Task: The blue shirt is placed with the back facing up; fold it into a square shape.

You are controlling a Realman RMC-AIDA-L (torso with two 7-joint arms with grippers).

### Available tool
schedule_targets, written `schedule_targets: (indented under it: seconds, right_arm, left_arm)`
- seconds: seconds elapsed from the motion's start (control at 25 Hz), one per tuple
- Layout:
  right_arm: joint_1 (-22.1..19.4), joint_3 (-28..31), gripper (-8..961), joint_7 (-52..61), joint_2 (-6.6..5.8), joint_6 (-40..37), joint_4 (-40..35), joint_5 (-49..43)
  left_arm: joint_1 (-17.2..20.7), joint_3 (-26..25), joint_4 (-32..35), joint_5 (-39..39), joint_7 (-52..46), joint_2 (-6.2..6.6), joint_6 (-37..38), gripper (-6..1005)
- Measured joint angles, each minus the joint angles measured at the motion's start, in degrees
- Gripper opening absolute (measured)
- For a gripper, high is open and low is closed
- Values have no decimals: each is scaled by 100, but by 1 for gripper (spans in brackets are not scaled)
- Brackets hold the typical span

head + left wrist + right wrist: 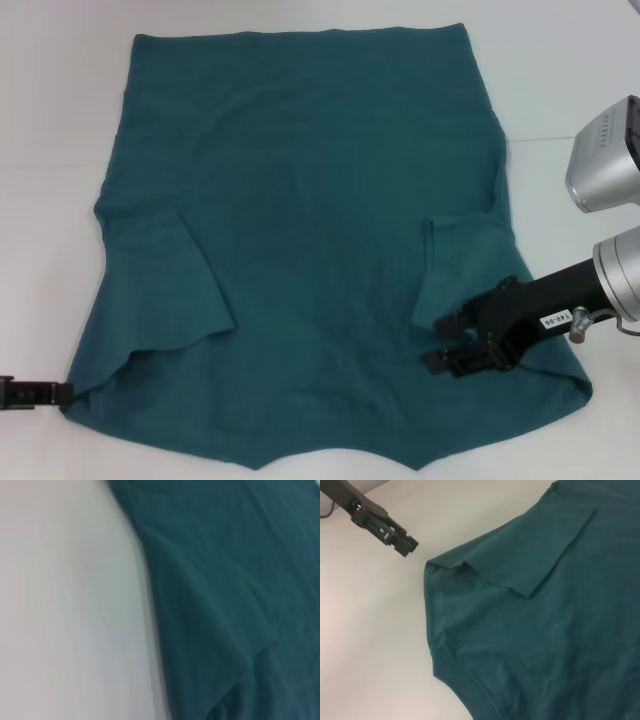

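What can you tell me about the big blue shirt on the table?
The blue shirt is a plain dark teal T-shirt of soft, matte-looking cloth, with no print. It lies spread flat on the white table, both short sleeves folded inward onto its body, collar end nearest the robot. The right gripper is over its right sleeve; the left gripper is at its near left corner.

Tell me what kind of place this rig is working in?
Probably a lab or test bench for cloth folding, though little shows. A plain white table holds only the blue shirt spread flat; the right claw is over it, the left claw at its corner.
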Motion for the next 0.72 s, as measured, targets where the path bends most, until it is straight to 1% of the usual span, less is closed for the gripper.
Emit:
schedule_targets:
  seconds: [0.2,0.28,0.4,0.72]
  right_arm:
    - [14,-3,548,-13,2,26,18,0]
    - [14,-4,546,-15,3,48,30,0]
    - [28,-7,546,-17,3,50,94,-1]
    - [32,-16,546,-18,2,54,108,9]
  left_arm:
    - [-128,24,-7,316,-1,-137,-256,657]
    - [-149,34,-9,347,-1,-159,-286,657]
    - [-196,216,-13,403,-4,-229,-429,656]
    - [-216,307,-83,424,-16,-247,-586,654]
